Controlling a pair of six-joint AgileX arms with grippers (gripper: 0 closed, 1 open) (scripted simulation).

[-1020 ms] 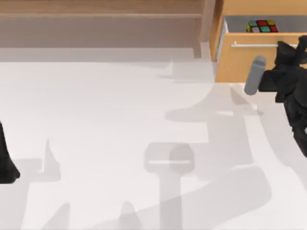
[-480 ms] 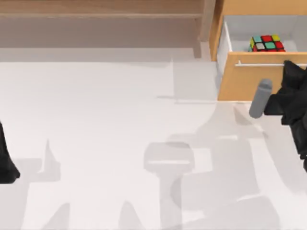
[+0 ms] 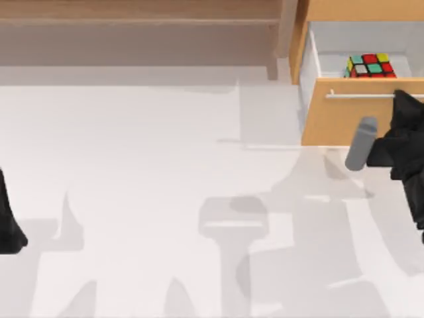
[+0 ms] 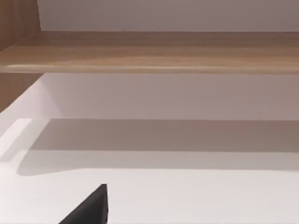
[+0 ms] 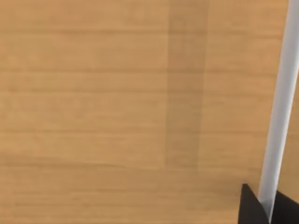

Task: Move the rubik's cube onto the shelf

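The rubik's cube (image 3: 370,66) lies inside the pulled-out drawer (image 3: 341,122) of the orange-tan cabinet at the back right. My right gripper (image 3: 401,99) is at the drawer's front, shut on its thin metal handle (image 3: 361,96). In the right wrist view the handle (image 5: 281,107) runs between the dark tips of the right gripper (image 5: 268,210) against the drawer front (image 5: 117,107). The shelf (image 3: 139,11) stretches along the back left, with its recess below, and its board (image 4: 154,51) also shows in the left wrist view. My left gripper (image 3: 9,225) is parked at the table's left edge.
An upright wooden post (image 3: 285,33) stands between the shelf and the cabinet. The white tabletop (image 3: 165,185) spreads open in front of both. A grey cylinder (image 3: 361,144) on the right arm hangs just in front of the drawer.
The right gripper has drawn back toward the table's front with the handle, sliding the drawer further out. The cube has come along with it, more exposed. The left arm has stayed still.
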